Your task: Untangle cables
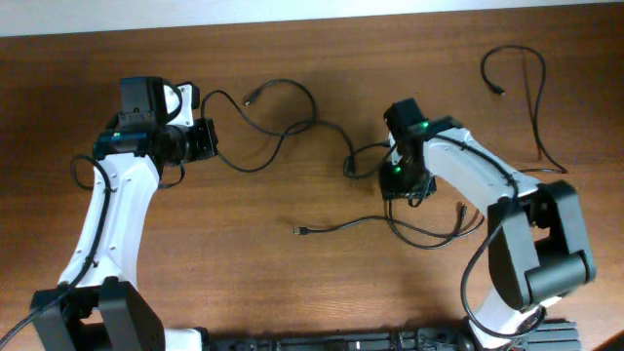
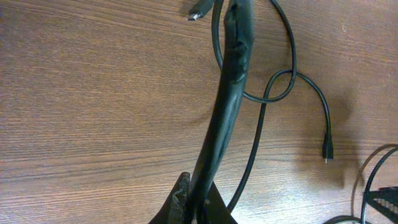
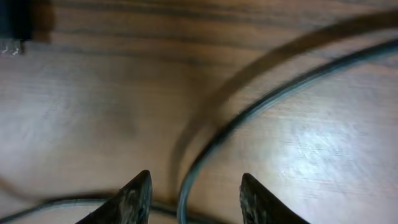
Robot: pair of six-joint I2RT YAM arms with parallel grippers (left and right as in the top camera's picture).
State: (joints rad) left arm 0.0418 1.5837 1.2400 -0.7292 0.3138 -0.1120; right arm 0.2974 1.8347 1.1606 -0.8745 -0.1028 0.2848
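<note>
Several thin black cables lie across the wooden table. One tangled cable (image 1: pixel 283 136) loops from my left gripper (image 1: pixel 207 136) toward the middle, with a plug (image 1: pixel 251 97) at its far end. In the left wrist view my left gripper (image 2: pixel 198 186) is shut on a thick black cable section (image 2: pixel 233 81), beside a thin loop (image 2: pixel 273 84) and a small plug (image 2: pixel 327 149). My right gripper (image 1: pixel 402 187) hangs low over another cable (image 1: pixel 341 225) and its loops. In the right wrist view the right gripper (image 3: pixel 196 193) is open, with a cable (image 3: pixel 249 112) running between its fingers, not gripped.
A separate black cable (image 1: pixel 531 97) lies curled at the far right back corner, apart from the others. A plug tip (image 1: pixel 297 231) lies at the front middle. A dark plug (image 3: pixel 13 25) shows at the right wrist view's top left.
</note>
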